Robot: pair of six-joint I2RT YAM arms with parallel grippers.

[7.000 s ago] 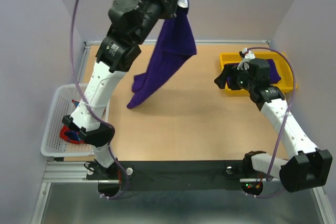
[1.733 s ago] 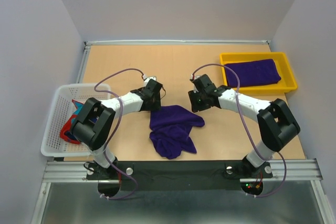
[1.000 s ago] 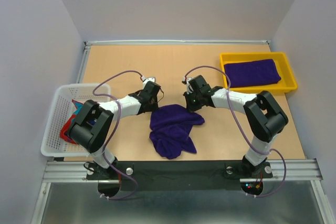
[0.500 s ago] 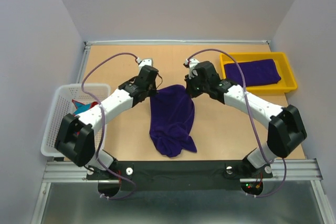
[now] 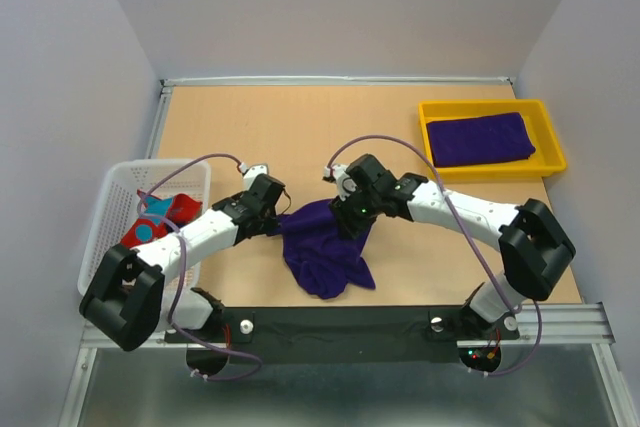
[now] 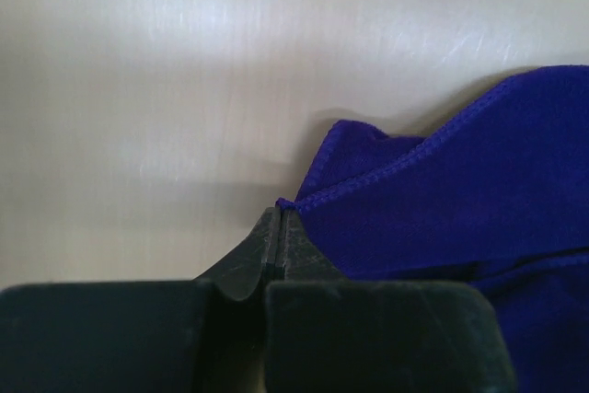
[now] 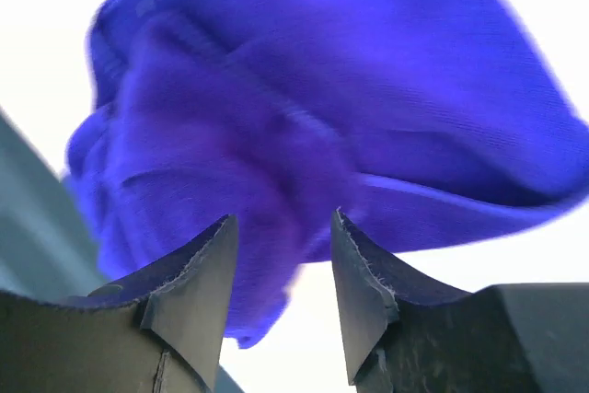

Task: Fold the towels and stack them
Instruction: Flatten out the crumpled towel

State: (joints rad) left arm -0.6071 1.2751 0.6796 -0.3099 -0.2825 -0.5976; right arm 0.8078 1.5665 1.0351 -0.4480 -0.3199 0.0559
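- A purple towel (image 5: 325,252) lies crumpled and unfolded on the table (image 5: 300,127), near its front edge and between the two arms.
- The left gripper (image 6: 279,213) is closed tight on the stitched hem at the towel's left side, low against the tabletop. We see only that thin edge pinched between its fingers.
- The right gripper (image 7: 282,218) hangs over the towel's upper right part with its fingers clearly apart. The cloth fills the gap behind them. That wrist view is blurred, so we cannot tell whether the fingertips touch the cloth, though nothing looks clamped between them.
- A folded purple towel (image 5: 480,139) lies flat inside the yellow tray (image 5: 490,173) at the far right of the table, well apart from both grippers.
- A red towel (image 5: 178,209) with light-blue marks sits bunched in the white basket (image 5: 100,247) off the table's left edge, beside the left arm.
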